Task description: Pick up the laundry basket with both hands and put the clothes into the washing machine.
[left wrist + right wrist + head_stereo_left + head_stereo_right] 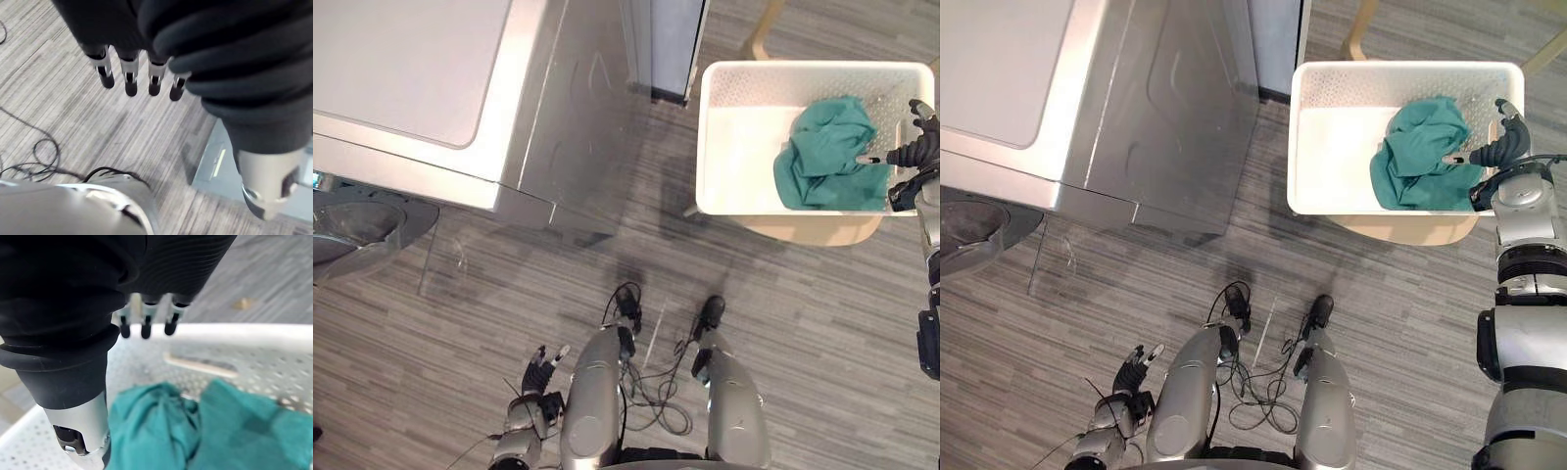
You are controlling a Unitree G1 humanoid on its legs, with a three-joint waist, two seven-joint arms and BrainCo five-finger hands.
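The laundry basket point(1332, 157) is a white rectangular tub of hard plastic with finely perforated walls and a smooth, rounded rim. It sits in the upper right of the frame on a pale wooden stool point(813, 228), whose tan seat shows under its near edge. Inside, against the right end, lies one teal cloth point(1420, 157), a soft matte fabric crumpled into loose folds. The rest of the basket's bottom is bare.

The washing machine point(401, 69) fills the upper left. It is a boxy silver-grey appliance with a flat, lighter top panel and brushed metal sides. Its round glass door point(352, 230) shows at the left edge. The floor point(783, 323) is laid in grey streaked planks.

The right hand point(1500, 147) is reached out to the basket's right rim, with the arm coming up the right edge of the frame. In the right wrist view its fingers point(145, 325) run straight out in a row above the cloth, over the basket's right rim. The thumb points toward the teal folds, and I cannot tell whether it touches them. The hand is spread loose and grips nothing.

The left hand point(540, 374) hangs low in the lower left of the frame, above the floor and well apart from basket and machine. Its fingers point(130, 84) are straight and empty.
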